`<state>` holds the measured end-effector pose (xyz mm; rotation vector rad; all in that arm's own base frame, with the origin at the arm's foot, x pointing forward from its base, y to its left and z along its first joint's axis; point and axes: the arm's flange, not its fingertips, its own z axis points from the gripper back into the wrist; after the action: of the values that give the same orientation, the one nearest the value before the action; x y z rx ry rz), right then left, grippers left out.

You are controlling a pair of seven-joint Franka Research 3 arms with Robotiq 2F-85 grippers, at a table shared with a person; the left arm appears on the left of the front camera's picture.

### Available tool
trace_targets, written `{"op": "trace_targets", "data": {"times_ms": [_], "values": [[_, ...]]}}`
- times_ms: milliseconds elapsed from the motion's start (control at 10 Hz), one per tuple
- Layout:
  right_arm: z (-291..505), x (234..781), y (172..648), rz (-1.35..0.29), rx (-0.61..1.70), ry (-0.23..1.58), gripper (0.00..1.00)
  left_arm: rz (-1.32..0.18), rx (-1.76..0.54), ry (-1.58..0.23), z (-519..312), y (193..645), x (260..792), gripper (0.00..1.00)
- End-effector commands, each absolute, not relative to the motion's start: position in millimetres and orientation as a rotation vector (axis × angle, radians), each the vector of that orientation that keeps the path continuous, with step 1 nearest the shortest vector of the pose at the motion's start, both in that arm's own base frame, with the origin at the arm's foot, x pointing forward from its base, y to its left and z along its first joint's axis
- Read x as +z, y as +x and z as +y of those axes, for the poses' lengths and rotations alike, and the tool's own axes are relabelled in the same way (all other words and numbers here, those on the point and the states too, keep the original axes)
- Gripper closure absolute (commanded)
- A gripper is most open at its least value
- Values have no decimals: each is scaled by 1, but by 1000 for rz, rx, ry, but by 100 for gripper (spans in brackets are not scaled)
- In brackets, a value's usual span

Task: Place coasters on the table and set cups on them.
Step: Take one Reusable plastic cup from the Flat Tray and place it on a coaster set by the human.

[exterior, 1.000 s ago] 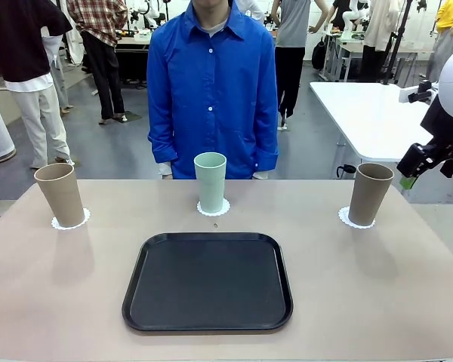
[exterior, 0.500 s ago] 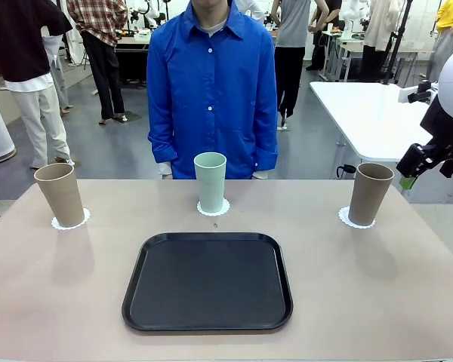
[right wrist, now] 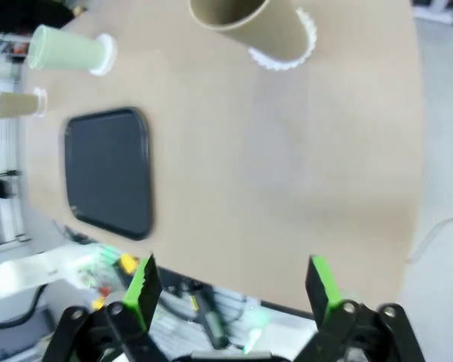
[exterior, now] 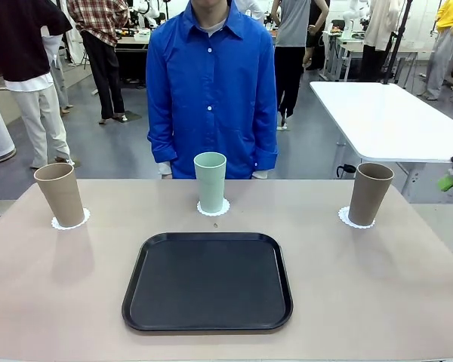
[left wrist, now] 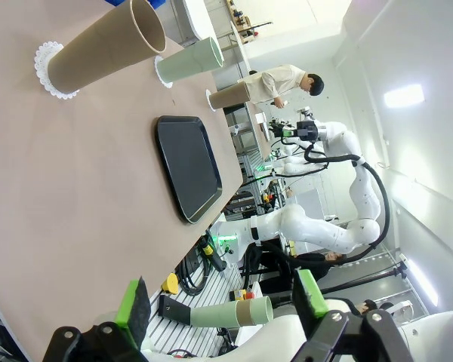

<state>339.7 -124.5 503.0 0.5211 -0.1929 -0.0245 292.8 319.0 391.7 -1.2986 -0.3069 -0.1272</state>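
Beige table [exterior: 408,286], rounded corners, person in blue shirt [exterior: 213,90] at far side; black tray [exterior: 208,280] at centre, bare. Three cups upright, each on its own coaster: left tan cup [exterior: 60,194] on coaster [exterior: 70,222]; mint cup [exterior: 210,182] on coaster [exterior: 213,207]; right tan cup [exterior: 370,194] on coaster [exterior: 355,219]. Left gripper [left wrist: 223,303] and right gripper [right wrist: 235,285] with jaws spread wide, holding nothing, off the table edge
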Motion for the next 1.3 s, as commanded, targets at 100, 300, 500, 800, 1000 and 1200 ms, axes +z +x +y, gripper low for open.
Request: {"op": "trace_targets", "data": {"times_ms": [100,300,500,800,1000,1200], "values": [[-166,496,332,-208,66,760,0,-299,-110,-1290,317,292,395,0],[-197,472,334,-276,88,860,0,-299,-110,-1290,317,292,395,0],[-227,452,340,-264,112,940,0,-299,-110,-1290,317,292,395,0],[-258,458,321,-266,168,1006,0,-299,-110,-1290,317,292,395,0],[-275,461,318,-333,144,1093,0,-299,-110,-1290,317,292,395,0],[-280,455,323,-386,149,1176,0,-299,-110,-1290,317,292,395,0]]}}
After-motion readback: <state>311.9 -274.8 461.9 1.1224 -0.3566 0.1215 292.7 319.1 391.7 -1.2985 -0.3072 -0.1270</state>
